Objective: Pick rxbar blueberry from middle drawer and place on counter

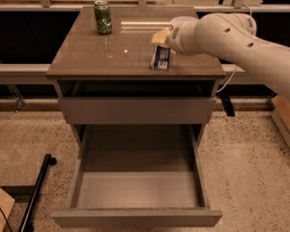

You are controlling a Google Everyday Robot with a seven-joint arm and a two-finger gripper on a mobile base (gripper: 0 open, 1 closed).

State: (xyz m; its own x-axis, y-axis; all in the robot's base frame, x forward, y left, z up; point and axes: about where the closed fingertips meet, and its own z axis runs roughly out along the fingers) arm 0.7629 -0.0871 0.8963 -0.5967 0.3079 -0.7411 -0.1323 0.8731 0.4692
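Observation:
The rxbar blueberry [160, 58], a dark blue wrapper with white print, stands on end near the front right of the counter [106, 57]. Its lower end touches or nearly touches the top. My gripper [161, 38], with tan fingers on a white arm reaching in from the right, is right above the bar and open, no longer holding it. The middle drawer [135, 217] is pulled fully out below, and its light grey floor shows nothing in it.
A green can [103, 17] stands at the counter's back left. A shut grey drawer front [137, 110] is above the open one. A black pole [36, 192] lies on the speckled floor at the left. A cardboard box [286, 122] is at the right.

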